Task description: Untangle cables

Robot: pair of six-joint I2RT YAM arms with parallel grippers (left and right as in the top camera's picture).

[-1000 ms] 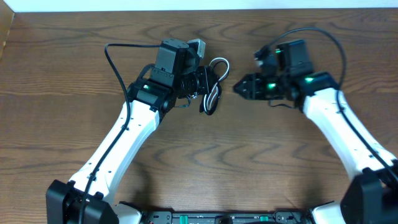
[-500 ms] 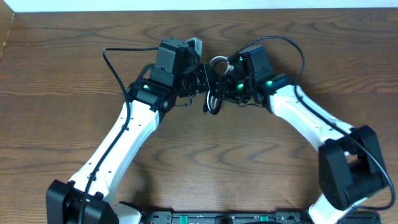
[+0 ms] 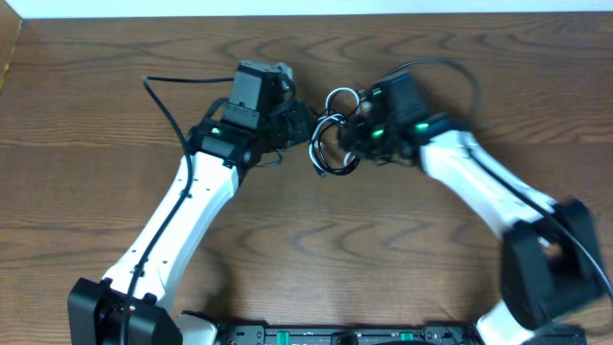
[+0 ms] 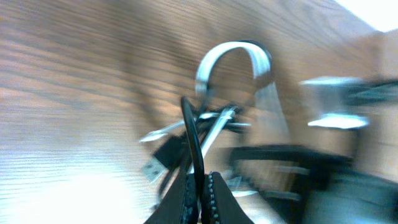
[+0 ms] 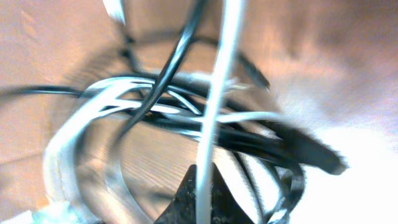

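A tangle of thin black and white cables (image 3: 330,144) hangs between my two grippers near the table's far middle. My left gripper (image 3: 305,123) is shut on a black cable (image 4: 194,146) that runs up from between its fingers (image 4: 200,190). From the right, my right gripper (image 3: 352,134) is shut on the white cable (image 5: 214,106), which rises straight out of its closed jaws (image 5: 204,183). Black loops and a dark plug (image 5: 311,152) cross behind that white cable. A white loop (image 4: 233,59) arcs above the knot in the left wrist view. Both wrist views are blurred.
The wooden table (image 3: 316,249) spreads around both arms. A thick black wire (image 3: 168,105) loops off the left arm, another (image 3: 450,67) arcs over the right arm. A pale wall strip (image 3: 306,7) borders the far edge.
My right arm swung left to the bundle and its gripper closed on the white cable. The left arm shifted slightly left with its black cable, and the bundle spread wider between them.
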